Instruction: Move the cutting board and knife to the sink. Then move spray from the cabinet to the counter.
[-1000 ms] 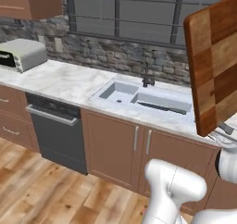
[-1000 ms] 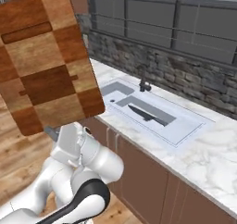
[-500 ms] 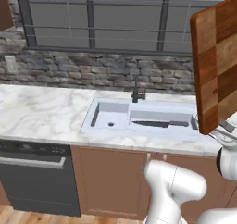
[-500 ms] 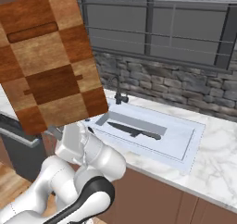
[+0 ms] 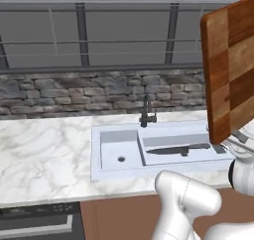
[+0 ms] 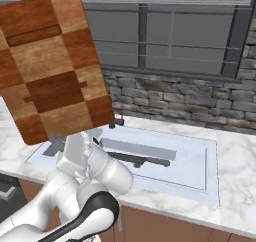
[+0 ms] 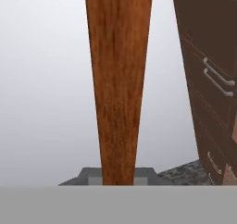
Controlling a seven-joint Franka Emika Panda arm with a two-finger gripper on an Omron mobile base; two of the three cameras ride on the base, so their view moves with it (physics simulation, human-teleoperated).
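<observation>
You see the counter (image 5: 44, 150) stretching off to the left in the left base view, well below the hand. Next comes the sink (image 5: 116, 140), set into the marble under the black faucet (image 5: 147, 112). The knife (image 5: 178, 149) lies flat in the basin nearest the arm, its blade pointing away from the board side. At the far right, the board (image 5: 230, 70) stands upright on its short edge, high above the sink, and this camera catches only its narrow edge and part of one face.

The right base view gives you what that one hides: the full checkered face of the board (image 6: 52, 66), with its slot handle near the top, tilted a little and held up over the arm. Below and beyond it you see the sink (image 6: 200, 171) and the knife (image 6: 142, 160) again.

In the hand view, the board (image 7: 119, 79) rises straight up from between the fingers as a thin wooden edge; the gripper (image 7: 118, 174) is pinched on its lower end. To the right of the hand stands dark cabinetry (image 7: 208, 79) with metal handles.
</observation>
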